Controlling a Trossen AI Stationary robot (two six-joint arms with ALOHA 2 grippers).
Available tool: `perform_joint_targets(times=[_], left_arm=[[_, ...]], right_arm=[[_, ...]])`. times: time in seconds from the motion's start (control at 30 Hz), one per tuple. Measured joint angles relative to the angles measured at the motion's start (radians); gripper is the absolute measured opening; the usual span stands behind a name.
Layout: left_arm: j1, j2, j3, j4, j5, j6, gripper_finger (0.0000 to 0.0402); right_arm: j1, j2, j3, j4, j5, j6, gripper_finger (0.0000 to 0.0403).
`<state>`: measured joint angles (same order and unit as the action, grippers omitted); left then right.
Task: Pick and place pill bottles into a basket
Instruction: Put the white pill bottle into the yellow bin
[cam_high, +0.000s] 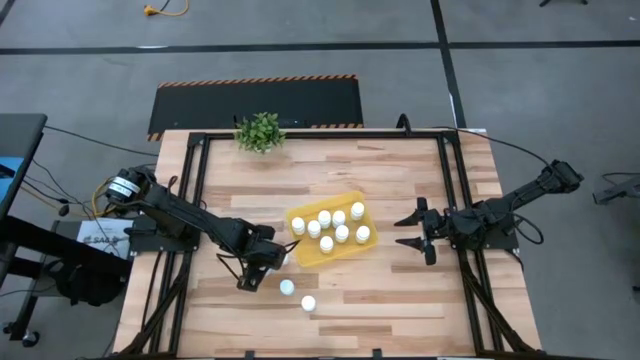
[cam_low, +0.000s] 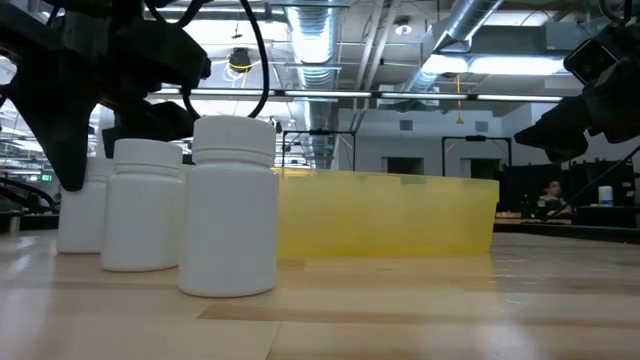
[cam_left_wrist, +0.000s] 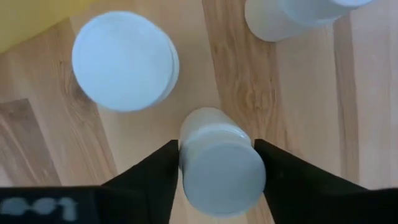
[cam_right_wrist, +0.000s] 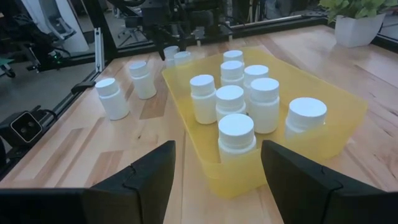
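Capped bottle (cam_left_wrist: 221, 168) between left fingers (cam_left_wrist: 149, 183)

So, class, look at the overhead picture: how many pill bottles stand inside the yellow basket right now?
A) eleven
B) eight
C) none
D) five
B: the high view shows eight white caps inside the yellow basket, such as this pill bottle, while others are outside it on the table, one between the fingers of the left gripper.
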<state>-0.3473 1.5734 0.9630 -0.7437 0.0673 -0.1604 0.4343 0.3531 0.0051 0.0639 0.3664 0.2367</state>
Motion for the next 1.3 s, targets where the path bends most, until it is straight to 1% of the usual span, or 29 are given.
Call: perform_joint_targets(times=[0.1, 0.17, 0.27, 0.37, 0.43, 0.5, 0.63, 0.77, 0.9, 1.0, 1.1, 1.3], left_arm=[[0.0, -0.002, 0.002, -0.016, 0.006, -0.017, 0.0171], [0.0, -0.007, 0.002, -0.032, 0.011, -0.027, 0.0164], [0.0, -0.03, 0.002, -0.056, 0.03, -0.036, 0.0162], [0.011, -0.078, 0.029, -0.116, 0.038, -0.036, 0.0164], [0.022, -0.119, 0.069, -0.184, 0.029, -0.037, 0.0164], [0.035, -0.147, 0.137, -0.264, 0.004, -0.037, 0.0159], [0.065, -0.152, 0.327, -0.407, -0.066, -0.015, 0.0153], [0.11, -0.072, 0.526, -0.474, -0.099, 0.037, 0.016], [0.146, 0.061, 0.706, -0.51, -0.103, 0.098, 0.0166], [0.165, 0.174, 0.813, -0.525, -0.115, 0.133, 0.0167], [0.182, 0.265, 0.879, -0.529, -0.141, 0.164, 0.0168], [0.206, 0.361, 0.894, -0.503, -0.154, 0.17, 0.0168]], right_arm=[[0.0, 0.0, 0.0, 0.0, 0.0, 0.0, 0.023], [0.0, 0.0, 0.0, 0.0, 0.0, 0.0, 0.023], [0.0, 0.0, 0.0, 0.0, 0.0, 0.0, 0.023], [0.0, 0.0, 0.0, 0.0, 0.0, 0.0, 0.023], [0.0, 0.0, 0.0, 0.0, 0.0, 0.0, 0.023], [0.0, 0.0, 0.0, 0.0, 0.0, 0.0, 0.023], [0.0, 0.0, 0.0, 0.0, 0.0, 0.0, 0.023], [0.0, 0.0, 0.0, 0.0, 0.0, 0.0, 0.023], [0.0, 0.0, 0.0, 0.0, 0.0, 0.0, 0.023], [0.0, 0.0, 0.0, 0.0, 0.0, 0.0, 0.023], [0.0, 0.0, 0.0, 0.0, 0.0, 0.0, 0.023], [0.0, 0.0, 0.0, 0.0, 0.0, 0.0, 0.023]])
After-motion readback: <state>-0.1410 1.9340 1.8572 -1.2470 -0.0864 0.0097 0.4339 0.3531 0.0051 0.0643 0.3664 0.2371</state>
